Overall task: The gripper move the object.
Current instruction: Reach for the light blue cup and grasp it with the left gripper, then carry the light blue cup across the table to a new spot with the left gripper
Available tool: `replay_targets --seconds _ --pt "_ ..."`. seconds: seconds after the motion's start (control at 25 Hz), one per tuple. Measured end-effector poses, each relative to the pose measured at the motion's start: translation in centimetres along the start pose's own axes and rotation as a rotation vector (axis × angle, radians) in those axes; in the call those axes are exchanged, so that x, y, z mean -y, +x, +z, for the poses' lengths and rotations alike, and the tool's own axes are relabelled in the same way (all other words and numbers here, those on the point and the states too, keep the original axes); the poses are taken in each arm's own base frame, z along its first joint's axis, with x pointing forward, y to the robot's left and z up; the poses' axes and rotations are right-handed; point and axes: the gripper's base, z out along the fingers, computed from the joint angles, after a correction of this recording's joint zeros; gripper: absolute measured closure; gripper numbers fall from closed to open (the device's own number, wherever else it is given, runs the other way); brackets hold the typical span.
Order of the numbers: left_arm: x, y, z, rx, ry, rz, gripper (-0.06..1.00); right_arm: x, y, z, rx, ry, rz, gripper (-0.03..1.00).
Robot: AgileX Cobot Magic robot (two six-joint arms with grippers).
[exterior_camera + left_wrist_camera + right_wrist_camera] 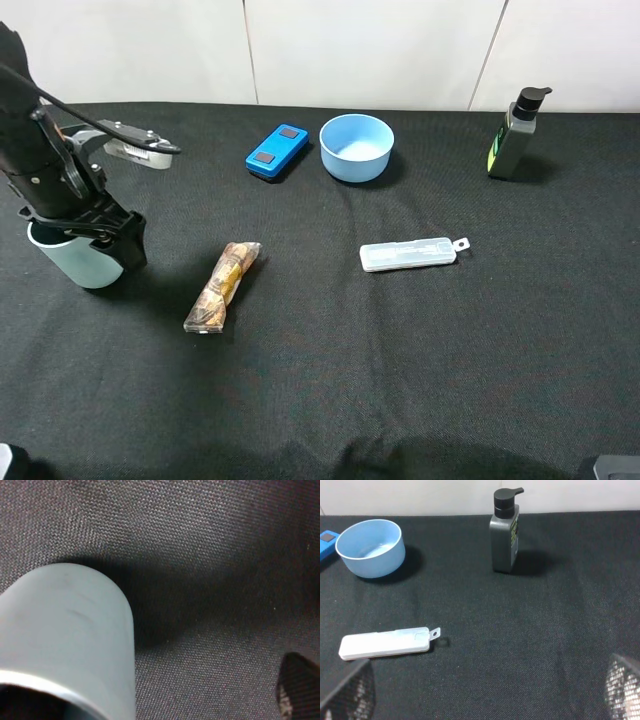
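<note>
Tipping was the risk: the left gripper [95,245] straddled the pale teal cup [85,270] at the black cloth's [400,380] far left, jaws wide and gripping nothing, one finger [300,690] clear of its wall, so an off-centre squeeze might topple it.

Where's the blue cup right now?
In the high view, the cup is at the far left of the table, with the wrapped snack as its nearest neighbour on its right.

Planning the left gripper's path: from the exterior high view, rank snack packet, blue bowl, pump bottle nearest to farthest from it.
1. Snack packet, just right of the left gripper.
2. Blue bowl, back centre.
3. Pump bottle, back right.
</note>
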Motion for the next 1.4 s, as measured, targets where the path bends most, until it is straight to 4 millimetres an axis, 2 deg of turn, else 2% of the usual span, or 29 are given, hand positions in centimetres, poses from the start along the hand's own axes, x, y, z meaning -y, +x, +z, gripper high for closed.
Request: replay_targets --seconds 0.2,1.0,1.4 --pt "-0.08 -0.25 0.02 0.026 -0.008 0.000 0.25 0.00 0.00 0.00 0.000 0.000 0.000 0.27" --pt "-0.22 -0.34 -0.01 0.037 -0.024 0.012 0.91 0.00 0.00 0.00 0.000 0.000 0.000 0.27" --pt "-0.26 -0.34 -0.05 0.036 -0.029 0.016 0.92 0.00 0.00 0.00 0.000 0.000 0.000 0.27"
